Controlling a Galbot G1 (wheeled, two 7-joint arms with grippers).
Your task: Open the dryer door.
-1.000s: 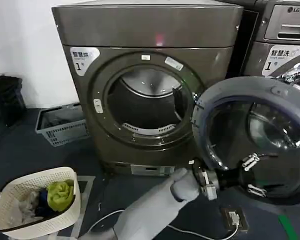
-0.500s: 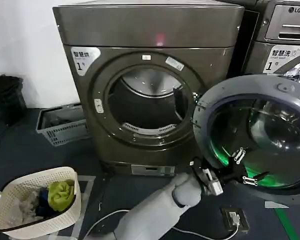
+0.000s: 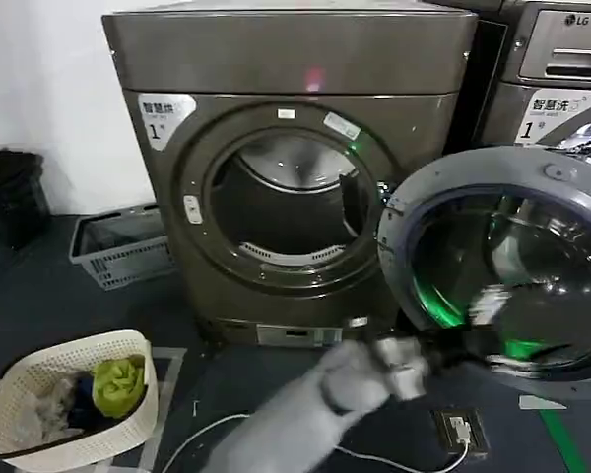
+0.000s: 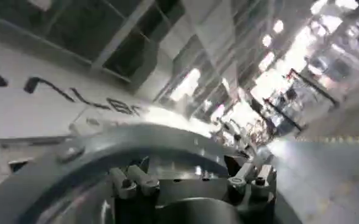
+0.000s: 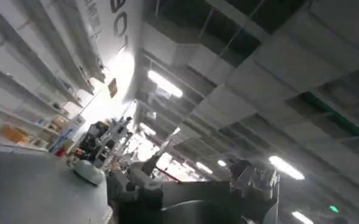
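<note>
Head view: dark floor point(image 3: 39, 296) in front of a white wall, with a bronze-grey dryer point(image 3: 295, 168) at centre and an LG-branded machine point(image 3: 557, 74) just beside it on the right. The dryer door point(image 3: 502, 266) stands swung wide open to the right of the drum opening point(image 3: 281, 212), grey inner face and domed glass toward the camera. The left arm reaches up from below, its left gripper point(image 3: 473, 330) at the door's lower rim; motion-blurred, so cannot tell finger spacing or contact. A cream basket point(image 3: 39, 374) of laundry sits at lower left, a grey crate point(image 3: 118, 246) beside the dryer. Left wrist view: the fingers point(image 4: 133, 179) are parted, close against the door's curved grey rim, nothing clamped. Right wrist view: the right gripper point(image 5: 191, 182) points toward a ceiling point(image 5: 277, 67), fingers apart, empty.
</note>
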